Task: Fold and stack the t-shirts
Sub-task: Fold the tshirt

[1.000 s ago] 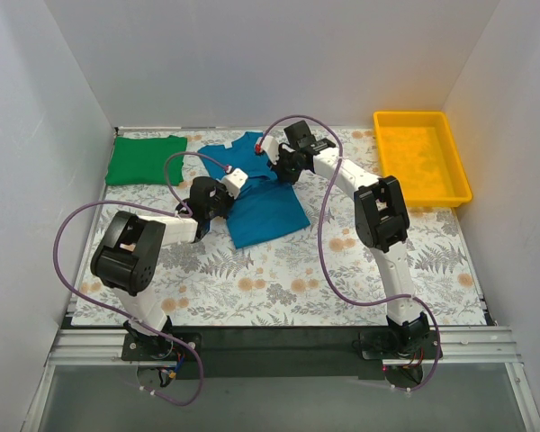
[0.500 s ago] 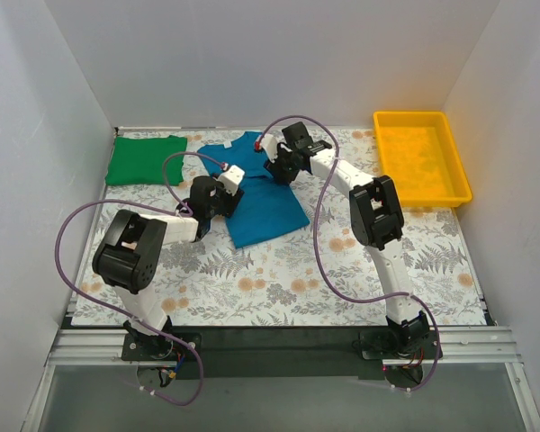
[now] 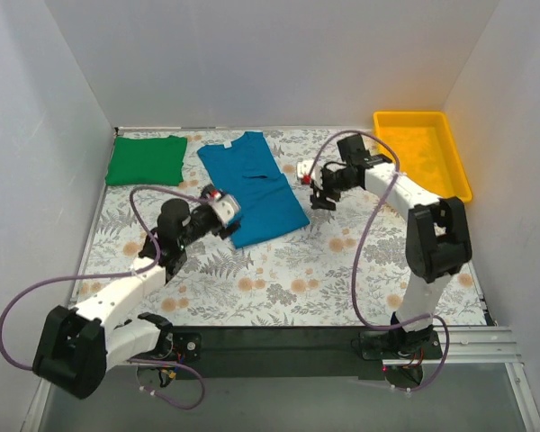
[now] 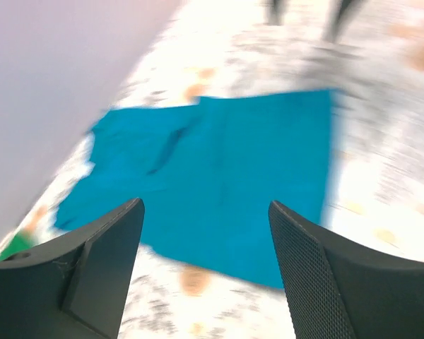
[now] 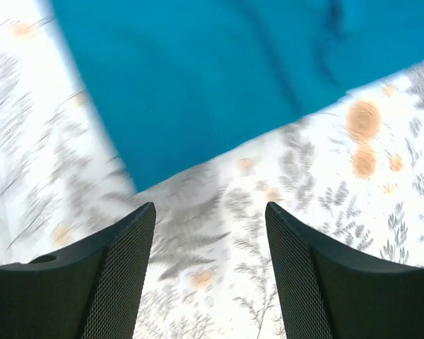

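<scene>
Evidently between folds. Hovering off the near-left corner of the teal-blue t-shirt (image 3: 252, 184) with the left gripper (image 4: 205, 212), spread wide with nothing in between. Likewise off the shirt's right edge with the right gripper (image 5: 210, 212), also parted and empty, above bare floral table cover (image 3: 279, 279). Probably held clear like this to frame the cloth from both sides before choosing new corners to pinch. Flat and long across the far middle of the table, with a crease near the sleeve suggesting one side already turned in. Folded neatly at the far-left corner: the green t-shirt (image 3: 146, 160), likely the base for the stack. Well apart at far right, the yellow tray (image 3: 450, 193).
</scene>
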Controlling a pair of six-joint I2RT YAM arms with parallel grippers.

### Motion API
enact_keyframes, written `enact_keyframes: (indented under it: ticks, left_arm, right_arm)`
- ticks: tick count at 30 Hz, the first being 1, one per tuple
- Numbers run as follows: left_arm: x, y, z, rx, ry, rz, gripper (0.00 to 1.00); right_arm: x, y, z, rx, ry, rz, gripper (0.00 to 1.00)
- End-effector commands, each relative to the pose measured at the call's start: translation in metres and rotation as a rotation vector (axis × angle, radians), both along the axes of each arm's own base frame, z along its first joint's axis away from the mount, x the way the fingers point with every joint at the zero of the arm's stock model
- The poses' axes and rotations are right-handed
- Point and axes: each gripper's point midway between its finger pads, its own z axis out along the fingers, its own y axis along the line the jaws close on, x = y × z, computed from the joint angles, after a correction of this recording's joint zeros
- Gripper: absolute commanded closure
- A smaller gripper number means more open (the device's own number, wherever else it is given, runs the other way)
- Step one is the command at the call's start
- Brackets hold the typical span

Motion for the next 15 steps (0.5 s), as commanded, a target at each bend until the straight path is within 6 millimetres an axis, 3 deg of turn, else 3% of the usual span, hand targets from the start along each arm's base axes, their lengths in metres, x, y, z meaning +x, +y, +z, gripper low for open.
enact_keyframes:
  ticks: [1,3,6,15]
  left_arm:
    - [-0.09,-0.032,-0.076,0.174,0.12,-0.358,0.3]
    - [-0.101,-0.038,-0.089,0.225,0.14,-0.366,0.31]
    - [-0.109,-0.039,-0.111,0.272,0.191,-0.37,0.33]
    - [-0.08,-0.039,-0.128,0.323,0.156,-0.289,0.37]
  right_arm:
    - [-0.077,0.005,-0.024,-0.043,-0.176,0.463,0.29]
    - [-0.082,0.007,-0.039,-0.1,-0.197,0.476,0.3]
    - [-0.071,0.012,-0.045,-0.128,-0.209,0.435,0.3]
    - [-0.062,0.027,-0.064,-0.154,-0.201,0.411,0.32]
